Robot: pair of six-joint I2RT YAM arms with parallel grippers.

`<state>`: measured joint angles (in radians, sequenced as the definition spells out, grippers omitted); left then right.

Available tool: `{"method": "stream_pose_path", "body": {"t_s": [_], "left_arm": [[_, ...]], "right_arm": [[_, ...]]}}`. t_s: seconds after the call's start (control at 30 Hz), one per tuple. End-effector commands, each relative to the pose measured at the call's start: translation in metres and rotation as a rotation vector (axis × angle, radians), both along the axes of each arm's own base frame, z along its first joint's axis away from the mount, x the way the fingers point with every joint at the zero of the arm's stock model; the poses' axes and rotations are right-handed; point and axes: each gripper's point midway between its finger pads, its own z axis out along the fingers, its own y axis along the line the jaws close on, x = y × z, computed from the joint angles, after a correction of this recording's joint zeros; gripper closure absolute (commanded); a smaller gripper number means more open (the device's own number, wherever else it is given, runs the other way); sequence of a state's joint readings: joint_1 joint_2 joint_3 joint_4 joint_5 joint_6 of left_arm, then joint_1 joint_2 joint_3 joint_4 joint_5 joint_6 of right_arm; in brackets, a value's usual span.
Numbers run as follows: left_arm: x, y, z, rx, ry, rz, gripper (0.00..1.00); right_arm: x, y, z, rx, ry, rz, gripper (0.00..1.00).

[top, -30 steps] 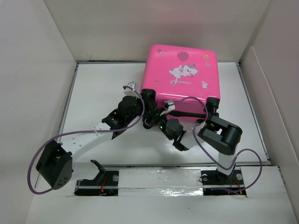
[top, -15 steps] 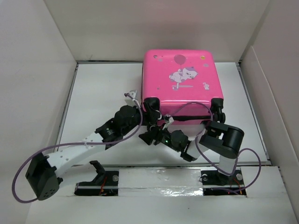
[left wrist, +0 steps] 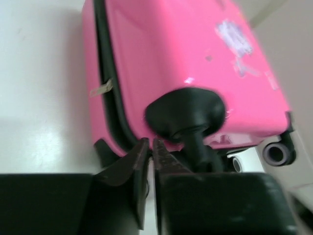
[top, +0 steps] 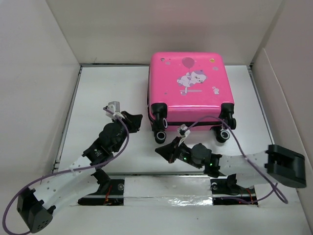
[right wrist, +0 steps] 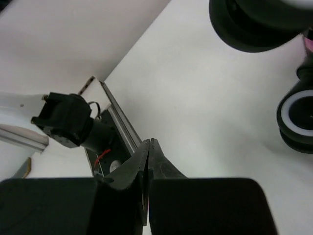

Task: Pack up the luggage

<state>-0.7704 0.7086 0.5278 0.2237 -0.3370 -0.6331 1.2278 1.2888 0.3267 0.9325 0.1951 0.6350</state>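
Pink, glossy and round-cornered, the luggage is laid shut at the far middle of the white bench, with bare surface left of it. A white cartoon animal with a balloon is printed on the shell. The jaws of the left gripper and right gripper are seen pressed together.
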Motion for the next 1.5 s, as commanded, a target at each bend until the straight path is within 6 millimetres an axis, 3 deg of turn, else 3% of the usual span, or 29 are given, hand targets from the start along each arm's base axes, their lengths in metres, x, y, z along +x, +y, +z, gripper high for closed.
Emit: {"method": "stream_pose_path", "body": {"t_s": [0.0,0.03,0.07,0.1,0.13,0.17,0.27,0.3,0.37,0.4,0.47,0.5,0.57,0.63,0.8,0.93,1.03,1.13,1.17,1.27,1.37,1.47], "left_arm": [[0.000,0.009,-0.027,0.003,0.022,0.039,0.98],[-0.001,0.008,-0.033,0.002,0.025,0.029,1.00],[-0.004,0.007,-0.051,0.019,0.046,0.019,1.00],[-0.006,0.003,-0.054,0.010,0.040,-0.006,1.00],[-0.007,0.001,-0.060,0.014,0.046,-0.018,1.00],[-0.008,-0.001,-0.066,0.018,0.052,-0.035,1.00],[-0.012,-0.015,-0.080,0.032,0.053,-0.115,0.96],[-0.013,-0.022,-0.078,0.020,0.034,-0.146,0.93],[-0.011,-0.028,-0.086,0.044,0.045,-0.157,0.83],[-0.011,-0.034,-0.080,0.033,0.021,-0.172,0.81],[-0.010,-0.041,-0.084,0.054,0.012,-0.188,0.78],[-0.012,-0.046,-0.081,0.047,0.000,-0.205,0.78],[-0.010,-0.048,-0.086,0.052,0.007,-0.208,0.77],[-0.011,-0.050,-0.088,0.047,0.002,-0.217,0.77],[-0.017,-0.052,-0.093,0.039,-0.006,-0.252,0.77],[-0.021,-0.055,-0.095,0.045,-0.017,-0.284,0.78],[-0.024,-0.058,-0.097,0.045,-0.019,-0.309,0.81],[-0.026,-0.059,-0.098,0.042,-0.021,-0.318,0.82],[-0.026,-0.059,-0.097,0.044,-0.024,-0.321,0.80],[-0.029,-0.065,-0.096,0.045,-0.034,-0.359,0.68],[-0.027,-0.069,-0.096,0.056,-0.040,-0.372,0.59],[-0.017,-0.070,-0.101,0.088,-0.030,-0.338,0.58]], "right_arm": [[0.014,-0.031,0.000,-0.200,-0.070,-0.123,0.99],[0.017,-0.037,0.007,-0.207,-0.073,-0.149,0.94],[0.024,-0.049,0.012,-0.252,-0.079,-0.206,0.77],[0.027,-0.058,0.034,-0.215,-0.098,-0.242,0.66],[0.035,-0.068,0.042,-0.220,-0.113,-0.306,0.53],[0.040,-0.071,0.061,-0.210,-0.128,-0.334,0.35],[0.057,-0.084,0.066,-0.310,-0.160,-0.421,0.15],[0.067,-0.084,0.080,-0.313,-0.169,-0.447,0.12],[0.079,-0.071,0.075,-0.385,-0.171,-0.419,0.05],[0.085,-0.066,0.090,-0.381,-0.175,-0.417,0.04],[0.099,-0.054,0.083,-0.421,-0.162,-0.396,0.02],[0.101,-0.046,0.092,-0.406,-0.165,-0.386,0.02],[0.113,-0.036,0.079,-0.436,-0.150,-0.385,0.01],[0.120,-0.027,0.081,-0.436,-0.147,-0.375,0.02],[0.135,-0.012,0.058,-0.483,-0.105,-0.363,0.06],[0.139,-0.004,0.057,-0.458,-0.101,-0.352,0.10],[0.144,-0.001,0.059,-0.446,-0.096,-0.351,0.21],[0.149,-0.004,0.061,-0.428,-0.103,-0.371,0.54],[0.151,-0.005,0.062,-0.423,-0.101,-0.370,0.69],[0.151,-0.005,0.065,-0.405,-0.100,-0.356,0.90],[0.146,0.001,0.071,-0.363,-0.116,-0.316,0.94],[0.144,0.005,0.080,-0.325,-0.132,-0.284,0.98]]}}
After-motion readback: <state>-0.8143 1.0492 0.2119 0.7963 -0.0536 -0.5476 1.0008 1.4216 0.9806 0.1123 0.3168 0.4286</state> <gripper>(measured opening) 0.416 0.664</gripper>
